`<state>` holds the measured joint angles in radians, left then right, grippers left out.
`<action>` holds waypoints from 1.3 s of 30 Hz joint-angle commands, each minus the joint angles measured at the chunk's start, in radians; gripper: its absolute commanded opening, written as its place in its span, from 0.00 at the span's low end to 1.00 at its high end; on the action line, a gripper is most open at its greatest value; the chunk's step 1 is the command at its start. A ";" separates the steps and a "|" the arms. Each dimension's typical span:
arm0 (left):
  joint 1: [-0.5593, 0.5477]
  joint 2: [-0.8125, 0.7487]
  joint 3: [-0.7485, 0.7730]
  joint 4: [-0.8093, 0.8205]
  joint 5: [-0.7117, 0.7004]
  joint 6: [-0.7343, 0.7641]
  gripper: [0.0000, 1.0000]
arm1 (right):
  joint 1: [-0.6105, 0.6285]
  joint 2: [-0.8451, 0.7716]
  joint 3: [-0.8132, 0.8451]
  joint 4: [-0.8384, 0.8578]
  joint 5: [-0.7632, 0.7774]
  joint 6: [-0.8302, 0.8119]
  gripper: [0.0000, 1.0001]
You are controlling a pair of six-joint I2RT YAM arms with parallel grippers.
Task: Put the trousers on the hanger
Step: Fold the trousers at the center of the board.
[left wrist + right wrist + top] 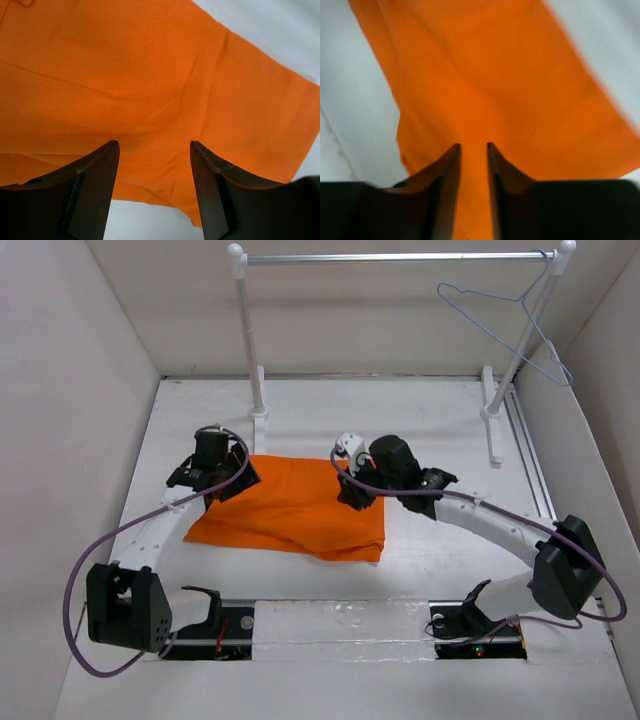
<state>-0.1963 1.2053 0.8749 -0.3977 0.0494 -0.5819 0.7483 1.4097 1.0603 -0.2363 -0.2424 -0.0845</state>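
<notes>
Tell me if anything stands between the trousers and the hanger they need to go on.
Nothing visible does. The trousers lie flat on the table; the hanger hangs on the rail at the far right, with only open space between them.

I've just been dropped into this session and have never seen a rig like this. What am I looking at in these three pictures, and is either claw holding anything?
These are two robot arms bolted at the near edge of a white table. The wide picture comes from a fixed camera above and behind them, with the left arm on the left and the right arm on the right. The other two pictures come from a camera on each wrist, looking out past that arm's two dark fingers. The orange trousers lie mid-table. The hanger hangs from the rail at the back right, untouched. The left gripper is partly open over the cloth and holds nothing. The right gripper has its fingers close together with orange showing in the gap; I cannot tell whether it pinches cloth.
</notes>
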 commanded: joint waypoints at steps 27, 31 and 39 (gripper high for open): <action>0.283 -0.038 0.136 0.006 0.070 -0.059 0.53 | -0.076 -0.144 0.094 -0.340 0.052 -0.118 0.42; 0.142 0.002 0.324 0.034 0.041 -0.039 0.38 | -0.189 -0.095 0.439 -0.434 0.063 -0.222 0.30; -0.259 0.194 0.469 0.109 0.072 0.046 0.00 | -0.769 0.115 0.924 -0.284 -0.205 -0.271 0.00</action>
<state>-0.3313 1.3270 1.3239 -0.2836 0.1108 -0.5831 0.1265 1.4322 1.8835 -0.5434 -0.3019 -0.3252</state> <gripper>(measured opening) 0.002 0.009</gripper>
